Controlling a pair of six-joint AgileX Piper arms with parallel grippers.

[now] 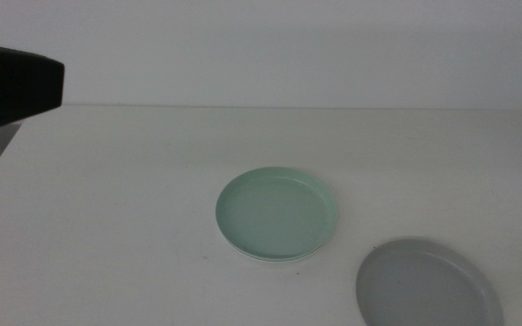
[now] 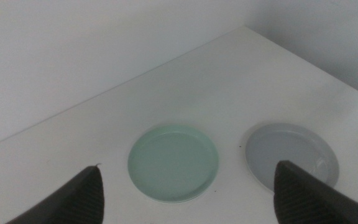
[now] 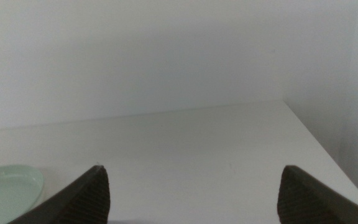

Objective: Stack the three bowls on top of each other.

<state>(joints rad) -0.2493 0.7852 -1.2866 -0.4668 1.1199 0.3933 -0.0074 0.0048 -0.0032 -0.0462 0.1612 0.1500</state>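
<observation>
A mint green bowl (image 1: 275,215) lies upright in the middle of the table, and a paler edge shows just under its near rim. To its right, near the front edge, a grey bowl (image 1: 427,284) lies apart from it. My left gripper (image 2: 188,167) hangs open high above the table, with the green bowl (image 2: 173,163) and the grey bowl (image 2: 291,152) both far below its jaws. My right gripper (image 3: 192,168) is open and holds nothing. It is out of the middle view, and its wrist view catches only part of the green bowl and a sliver of the grey bowl's rim.
A dark part of the left arm (image 1: 12,86) juts in at the upper left of the middle view. The white table (image 1: 134,199) ends at a pale wall behind, with its right edge close to the grey bowl.
</observation>
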